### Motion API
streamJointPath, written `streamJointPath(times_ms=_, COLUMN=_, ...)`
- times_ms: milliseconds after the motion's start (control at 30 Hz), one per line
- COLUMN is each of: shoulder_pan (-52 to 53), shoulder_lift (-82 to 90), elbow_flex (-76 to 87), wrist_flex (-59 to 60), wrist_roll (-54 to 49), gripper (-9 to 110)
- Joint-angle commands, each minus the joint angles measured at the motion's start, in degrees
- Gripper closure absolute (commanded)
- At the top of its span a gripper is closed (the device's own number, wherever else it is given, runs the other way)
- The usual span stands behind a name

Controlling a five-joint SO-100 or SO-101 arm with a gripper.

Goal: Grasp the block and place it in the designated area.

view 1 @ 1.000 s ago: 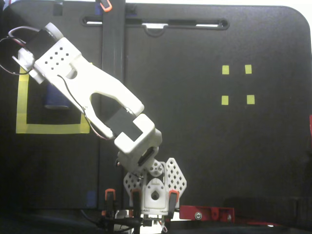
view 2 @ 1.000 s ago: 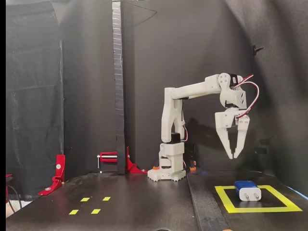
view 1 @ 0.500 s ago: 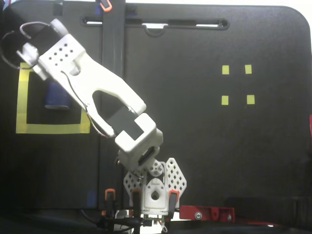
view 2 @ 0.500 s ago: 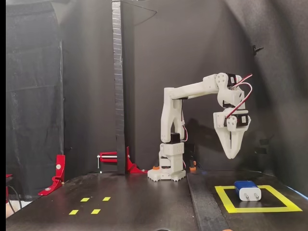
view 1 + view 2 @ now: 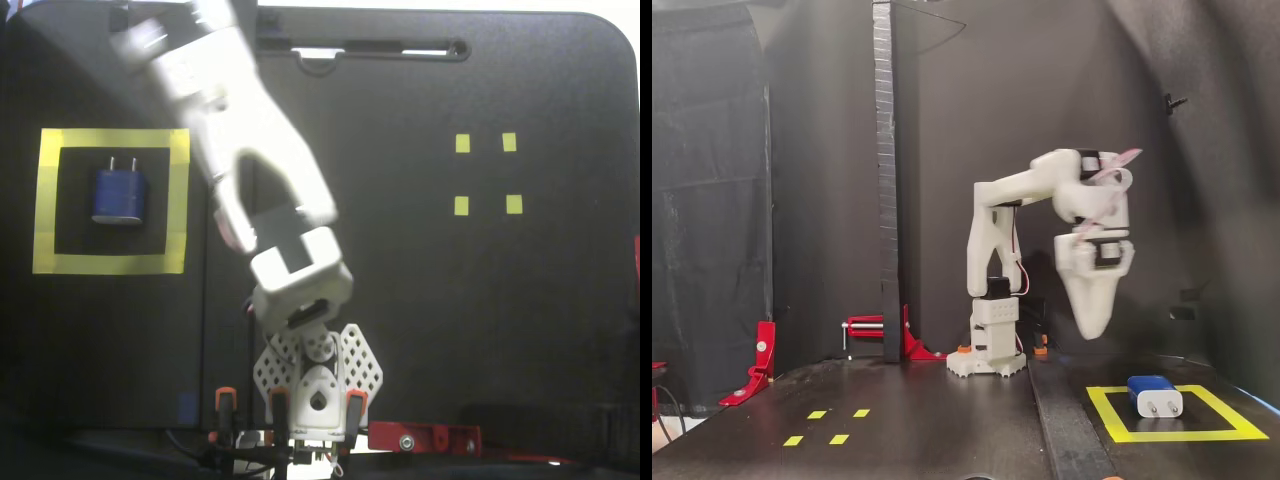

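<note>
The dark-blue block (image 5: 120,195) lies flat inside the designated area (image 5: 110,263), a square of wide yellow tape at the left of a fixed view, with its silver prongs pointing to the far edge. Another fixed view shows the block (image 5: 1155,395) inside the same square (image 5: 1110,415) at the lower right. My gripper (image 5: 1092,328) hangs well above the table, pointing down, up and to the left of the block. Its jaws look closed and hold nothing. From above, the gripper (image 5: 145,38) is blurred near the top left.
Four tiny yellow tape squares (image 5: 462,143) sit on the mat's right, seen at the lower left in the other fixed view (image 5: 817,414). The arm base (image 5: 315,385) is clamped at the near edge. Red clamps (image 5: 760,360) and a black post (image 5: 885,150) stand nearby.
</note>
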Motion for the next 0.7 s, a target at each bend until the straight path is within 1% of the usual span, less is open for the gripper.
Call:
streamJointPath(times_ms=0, shoulder_pan=7.03, shoulder_lift=2.72, elbow_flex=-0.62, wrist_flex=-0.09, wrist_roll=-1.85, gripper=101)
streamJointPath(times_ms=167, shoulder_pan=17.67, shoulder_lift=3.16, elbow_flex=-0.62, wrist_flex=0.09, wrist_roll=-6.94, gripper=101)
streamJointPath(times_ms=267, shoulder_pan=21.27, shoulder_lift=3.60, elbow_flex=-0.53, wrist_flex=0.35, wrist_roll=-9.23, gripper=101)
streamJointPath(times_ms=533, shoulder_pan=22.85, shoulder_lift=6.06, elbow_flex=-0.44, wrist_flex=3.08, wrist_roll=-11.16, gripper=101)
streamJointPath(times_ms=667, shoulder_pan=22.94, shoulder_lift=8.09, elbow_flex=0.44, wrist_flex=0.09, wrist_roll=-11.43, gripper=101)
